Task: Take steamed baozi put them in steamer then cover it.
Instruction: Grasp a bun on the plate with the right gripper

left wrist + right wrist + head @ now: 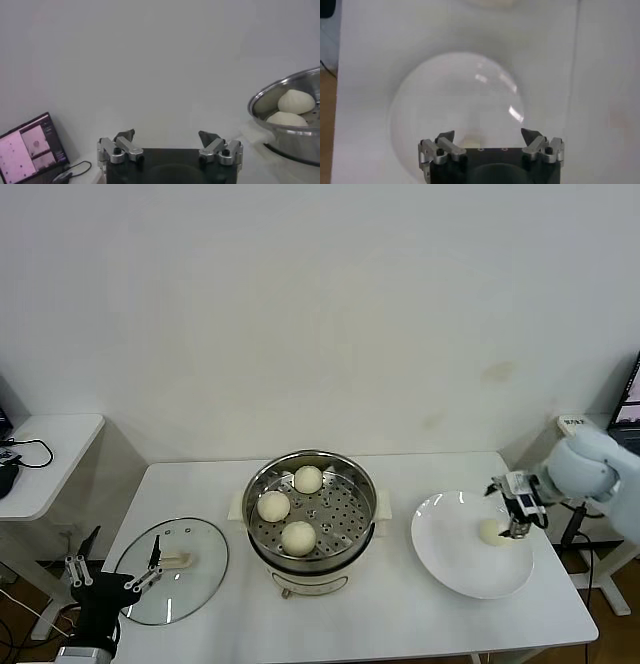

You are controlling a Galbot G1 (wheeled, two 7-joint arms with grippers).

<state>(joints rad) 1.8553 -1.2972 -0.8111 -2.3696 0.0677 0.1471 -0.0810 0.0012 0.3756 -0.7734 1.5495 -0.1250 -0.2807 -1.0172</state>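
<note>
The steamer (366, 489), a shiny perforated basket in a cream pot base, stands mid-table with three baozi (308, 479) (273, 505) (298, 537) inside. One more baozi (490, 532) lies on the white plate (455, 569) to the right. My right gripper (518, 522) hovers open just beside and above that bun. In the right wrist view the right gripper (488, 134) is open over the plate (455, 95). The glass cover (195, 584) lies flat on the table's left. My left gripper (112, 576) waits open by the cover's near-left rim. The left wrist view shows the left gripper (170, 135) empty, and the steamer (280, 137) holding two baozi (296, 101) (286, 119).
A small white side table (50, 449) with a cable stands left of the work table. A laptop (30, 147) shows in the left wrist view. The table's front edge runs close below the pot and the plate. A dark screen (632, 399) sits at the far right.
</note>
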